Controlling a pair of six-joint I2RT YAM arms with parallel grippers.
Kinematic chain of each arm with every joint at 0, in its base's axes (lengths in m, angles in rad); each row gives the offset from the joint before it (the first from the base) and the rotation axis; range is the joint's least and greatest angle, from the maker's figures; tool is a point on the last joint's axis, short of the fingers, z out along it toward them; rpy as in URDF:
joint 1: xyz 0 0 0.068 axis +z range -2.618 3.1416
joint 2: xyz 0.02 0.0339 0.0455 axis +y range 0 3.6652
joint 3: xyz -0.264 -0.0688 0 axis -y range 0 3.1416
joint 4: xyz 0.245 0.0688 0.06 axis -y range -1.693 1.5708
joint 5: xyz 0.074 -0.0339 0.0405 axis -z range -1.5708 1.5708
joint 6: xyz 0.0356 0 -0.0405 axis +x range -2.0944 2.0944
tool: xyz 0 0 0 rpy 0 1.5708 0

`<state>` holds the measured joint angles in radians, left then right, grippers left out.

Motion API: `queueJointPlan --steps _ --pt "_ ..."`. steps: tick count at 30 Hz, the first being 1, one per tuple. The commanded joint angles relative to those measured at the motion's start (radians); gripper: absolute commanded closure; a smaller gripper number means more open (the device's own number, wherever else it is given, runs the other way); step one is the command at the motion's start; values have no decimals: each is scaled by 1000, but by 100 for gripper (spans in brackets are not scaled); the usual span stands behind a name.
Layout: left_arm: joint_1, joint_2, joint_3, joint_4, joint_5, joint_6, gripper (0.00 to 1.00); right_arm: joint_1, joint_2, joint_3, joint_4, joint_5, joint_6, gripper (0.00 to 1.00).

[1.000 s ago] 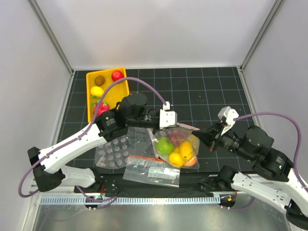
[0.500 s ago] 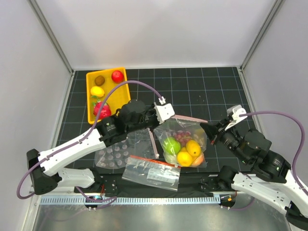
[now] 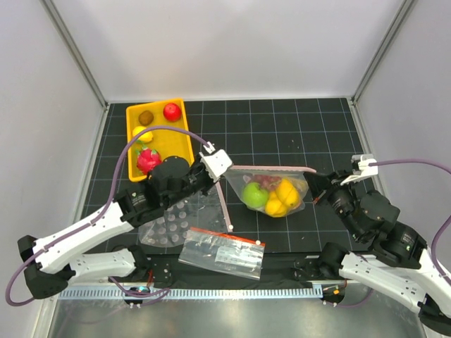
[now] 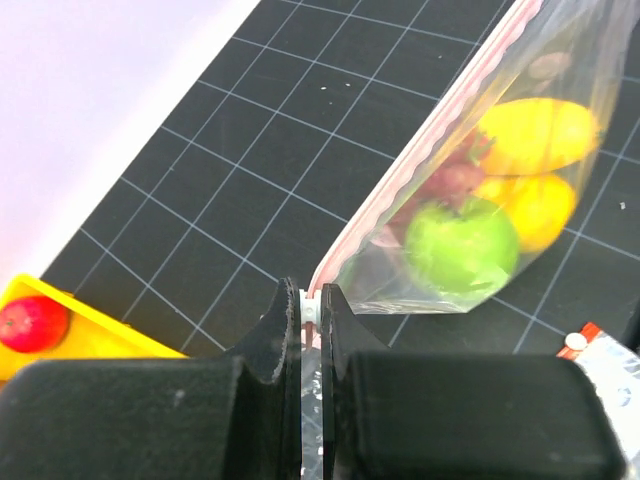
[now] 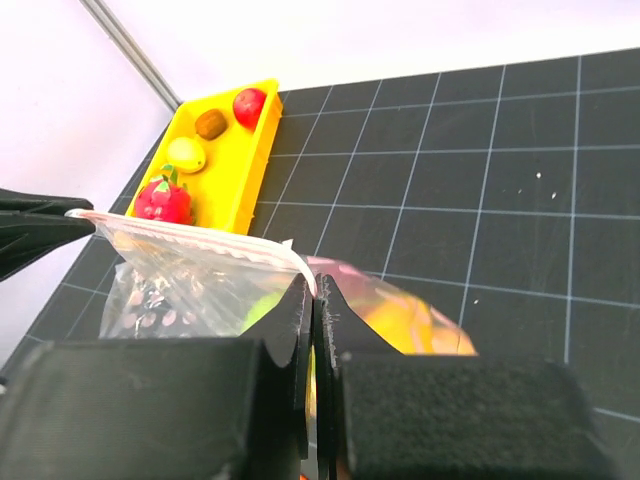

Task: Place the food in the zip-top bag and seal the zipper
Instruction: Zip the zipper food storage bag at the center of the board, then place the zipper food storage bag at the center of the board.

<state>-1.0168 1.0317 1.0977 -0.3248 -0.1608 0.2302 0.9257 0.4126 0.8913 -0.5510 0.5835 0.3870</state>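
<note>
Black gridded matting is covering the tabletop (image 3: 296, 127), with pale walls (image 3: 232, 49) closing it in. Nearest the arm bases, a clear printed bag (image 3: 222, 252) with a bold red band is lying flat. Just beyond it to the left, a bubble sheet (image 3: 169, 220) is resting on the mat.

Past these, the zip-top bag (image 3: 271, 196) is hanging between the two arms, stretched left to right. The left tool (image 4: 310, 300) is pinching together on the small white end of the zipper (image 3: 271, 169). The right tool (image 5: 312, 290) is likewise clamping together on the bag's opposite top corner, and the pink-red strip is running taut and straight between them. Below it the thin film is sagging into a pouch around a green apple (image 4: 462, 245), yellow pieces (image 4: 535, 135) and something darker that I cannot make out.

Judging by that sag, the film is soft, slippery and quick to crease, while the hard, glossy, rounded pieces inside are supplying the weight and are likely to roll. The strip looks like the only stiff part, so its ends and ridge are the sensible places to take hold. Whether it is pressed closed along its whole length is not showing.

Farthest off, at the far left, a yellow tray (image 3: 173, 144) is holding more toy fruit (image 3: 171, 110).
</note>
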Motion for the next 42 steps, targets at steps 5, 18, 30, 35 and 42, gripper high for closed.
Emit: queueJointPlan --steps 5,18,30,35,42 --pt "24 -105 -45 -63 -236 -84 100 -10 -61 35 14 155 61 99" --pt "24 -128 25 -120 -399 -175 100 -11 179 115 178 -204 -17 99" --pt "26 -155 53 -45 -552 -129 83 -10 382 190 312 -194 -91 95" --pt "55 -78 108 -94 -634 -144 100 -11 506 207 391 -151 -123 99" --pt "69 -81 156 -194 -645 -183 67 -56 714 290 433 -189 -123 79"
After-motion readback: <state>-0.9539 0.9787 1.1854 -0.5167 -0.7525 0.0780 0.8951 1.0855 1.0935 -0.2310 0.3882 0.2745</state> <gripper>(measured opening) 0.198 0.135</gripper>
